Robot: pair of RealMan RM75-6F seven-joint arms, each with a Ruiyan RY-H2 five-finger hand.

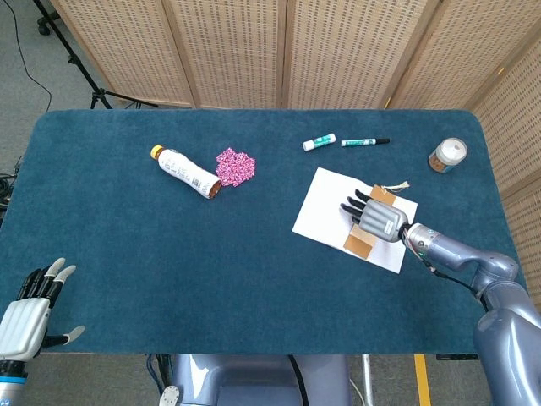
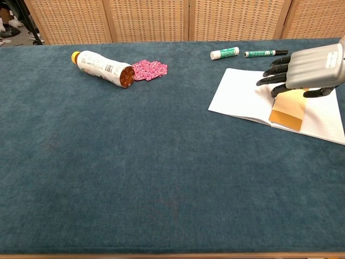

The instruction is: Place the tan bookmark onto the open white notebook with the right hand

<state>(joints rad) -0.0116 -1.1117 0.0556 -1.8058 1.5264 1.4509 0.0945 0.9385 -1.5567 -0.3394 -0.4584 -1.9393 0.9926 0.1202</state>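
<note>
Blue cloth: your table point(image 1: 254, 271) is covered in dark blue fabric from front edge to back.
Left hand point(image 1: 25, 317): you see it at the near left corner, over the table, fingers spread and holding nothing.
Right hand point(image 1: 378, 219): it sits palm down over the notebook's right part, dark fingers point(image 2: 274, 71) stretched toward the left. You cannot tell from either view whether it pinches the bookmark or only lies over it.
Bookmark point(image 2: 287, 111): tan, lying on the notebook; its near end shows in front of the hand, its far end with a pale tassel shows behind it in the head view.
Notebook point(image 1: 325, 203): white, open, flat on the right half of the table.
Bottle point(image 1: 186, 172): on its side at mid left, yellow cap pointing far left.
Pink item point(image 1: 235, 166): just beside the bottle's bottom end.
Glue stick point(image 1: 319, 142): beyond the notebook.
Marker point(image 1: 364, 141): just right of the glue stick.
Jar point(image 1: 446, 155): far right, well apart from the marker.
</note>
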